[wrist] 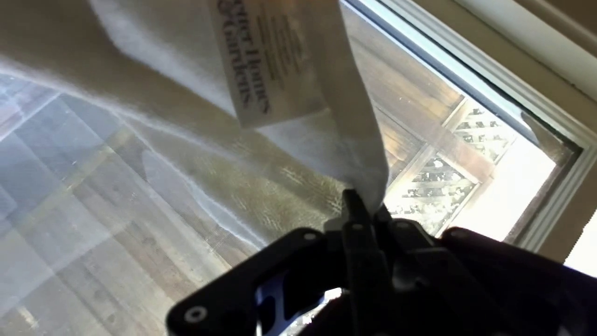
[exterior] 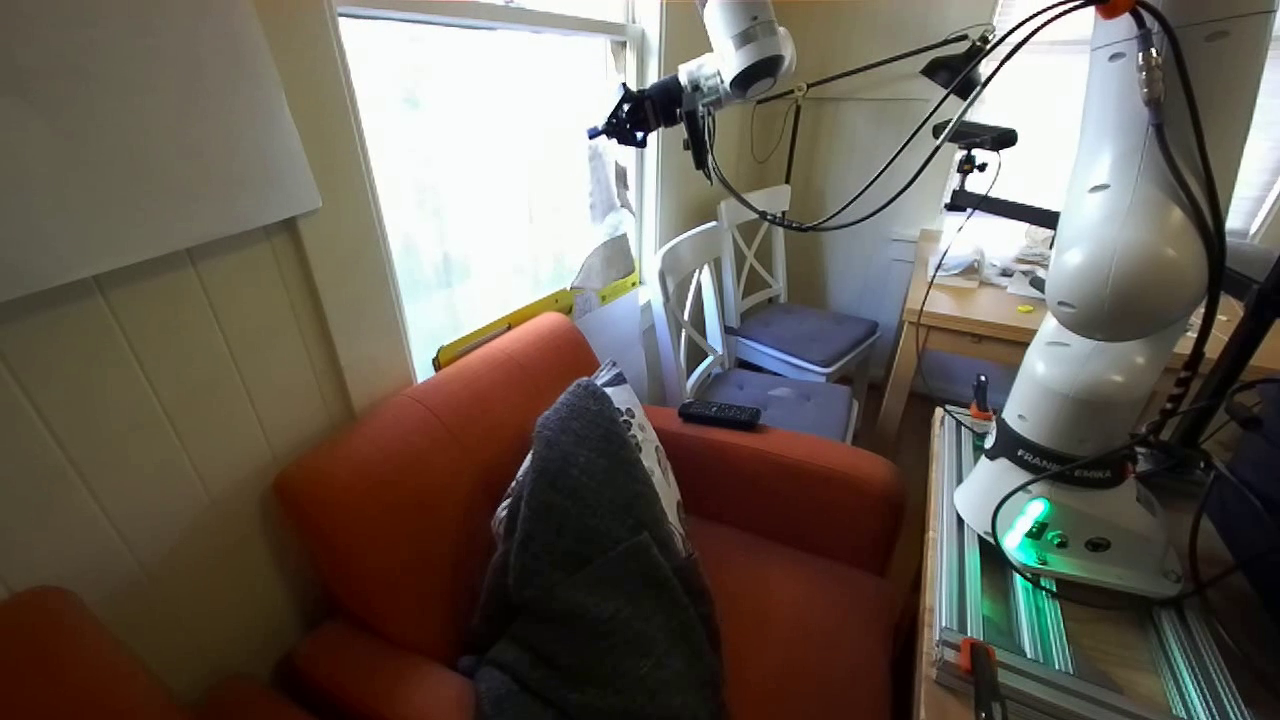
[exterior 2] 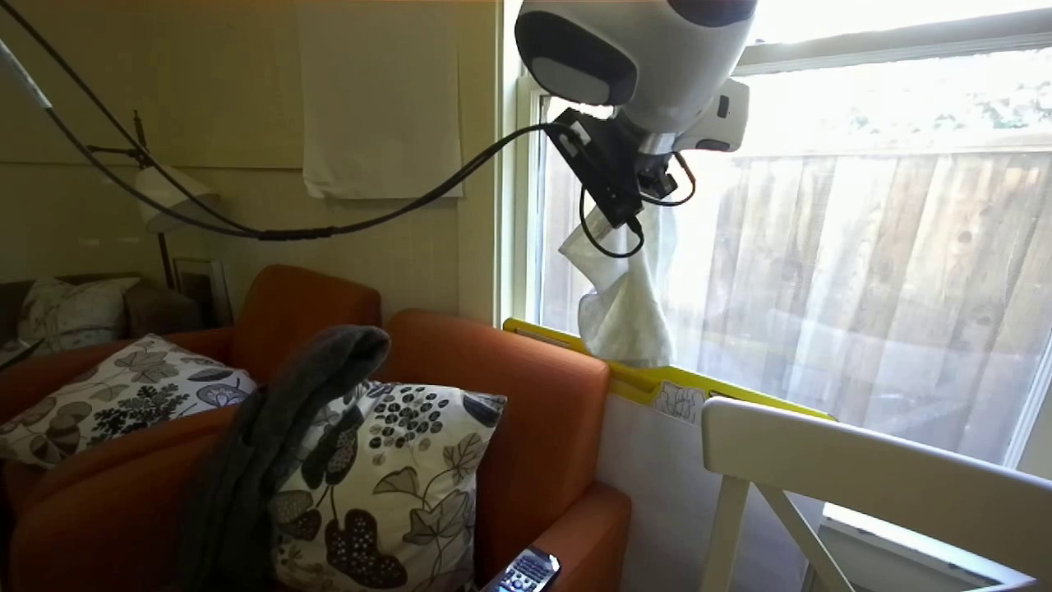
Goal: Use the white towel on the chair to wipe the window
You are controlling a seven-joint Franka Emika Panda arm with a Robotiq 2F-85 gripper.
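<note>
The white towel (exterior 2: pixel 629 312) hangs down from my gripper in front of the window (exterior 2: pixel 822 247) in an exterior view. In the wrist view the towel (wrist: pixel 298 144) fills the upper left, with a printed label on it. My gripper (wrist: pixel 366 205) is shut on an edge of the towel there. In an exterior view the gripper (exterior: pixel 600 130) is raised in front of the window (exterior: pixel 480 180), towards its right side. I cannot tell whether the towel touches the glass. In the other views the fingertips are small or hidden behind the wrist.
An orange armchair (exterior: pixel 450 430) with a dark grey blanket (exterior: pixel 600 560) stands below the window. A remote (exterior: pixel 720 413) lies on its armrest. A yellow bar (exterior 2: pixel 633 378) runs along the window's lower part. White chairs (exterior: pixel 690 245) stand beside the armchair. Cables hang from the arm.
</note>
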